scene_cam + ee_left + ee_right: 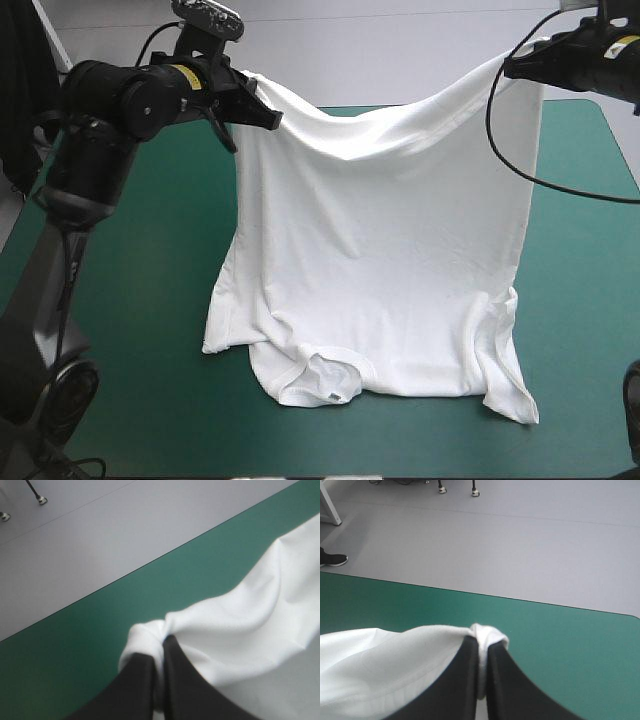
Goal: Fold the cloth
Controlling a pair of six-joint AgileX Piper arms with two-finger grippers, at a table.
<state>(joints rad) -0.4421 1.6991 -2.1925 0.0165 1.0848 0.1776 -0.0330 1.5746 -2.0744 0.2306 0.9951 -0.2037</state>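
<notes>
In the high view the T-shirt [380,250] hangs like a curtain between my two arms. The left gripper [262,112] pinches one upper corner and the right gripper [510,68] pinches the other, both raised above the far part of the table [130,300] with its teal-green cover. The lower part of the shirt, with the collar, lies crumpled on the cover near the front edge. In the left wrist view the black fingers [185,680] are pressed together with a bunch of white fabric between them. In the right wrist view the black fingers [460,680] meet in the same way, with a small knot of fabric squeezed at their tips. I judge this to be the spreading step, before any fold. The next move, I think, asks both arms to travel together and lay the shirt flat, with equal tension so that no corner slips out.
</notes>
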